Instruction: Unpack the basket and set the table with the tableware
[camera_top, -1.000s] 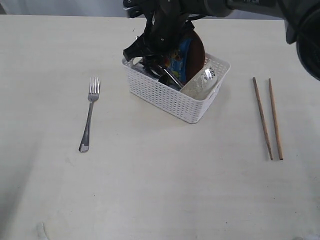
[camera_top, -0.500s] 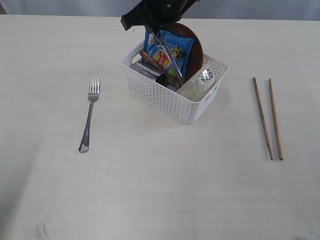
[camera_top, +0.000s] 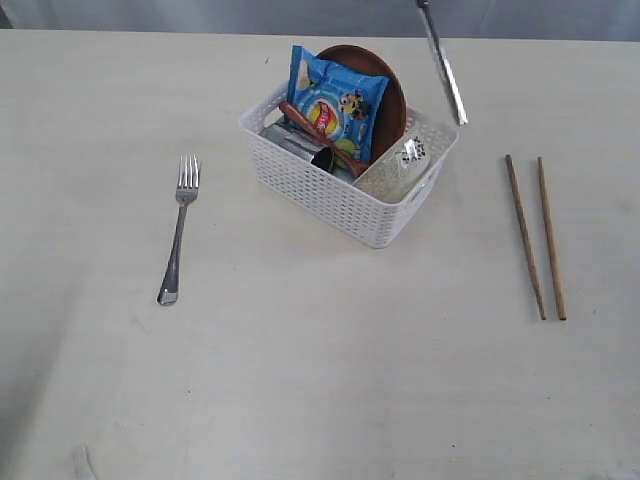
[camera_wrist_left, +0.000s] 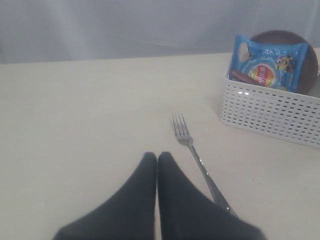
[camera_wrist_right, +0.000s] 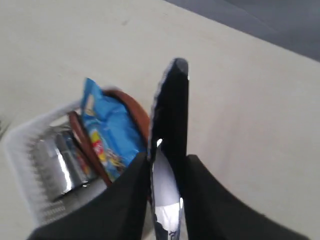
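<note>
The white basket (camera_top: 330, 190) stands at the table's (camera_top: 300, 380) middle back, holding the brown plate (camera_top: 392, 85), dark wooden spoon (camera_top: 322, 138), steel cup (camera_wrist_right: 62, 162) and pale bowl (camera_top: 400, 170). The steel knife (camera_top: 443, 68) hangs above the basket's right end, its upper part leaving the exterior view. My right gripper (camera_wrist_right: 167, 165) is shut on the knife (camera_wrist_right: 170, 115) and is itself outside the exterior view. The fork (camera_top: 177, 228) lies to the left, the chopsticks (camera_top: 535, 235) to the right. My left gripper (camera_wrist_left: 157, 159) is shut and empty high above the table, outside the exterior view.
A blue chip bag (camera_top: 335, 100) leans against the plate inside the basket. A small pale scrap (camera_top: 82, 460) lies at the front left of the table.
The right arm has risen out of the exterior view, carrying the knife up and to the right from inside the basket. The basket shifted slightly. Fork and chopsticks stayed put.
</note>
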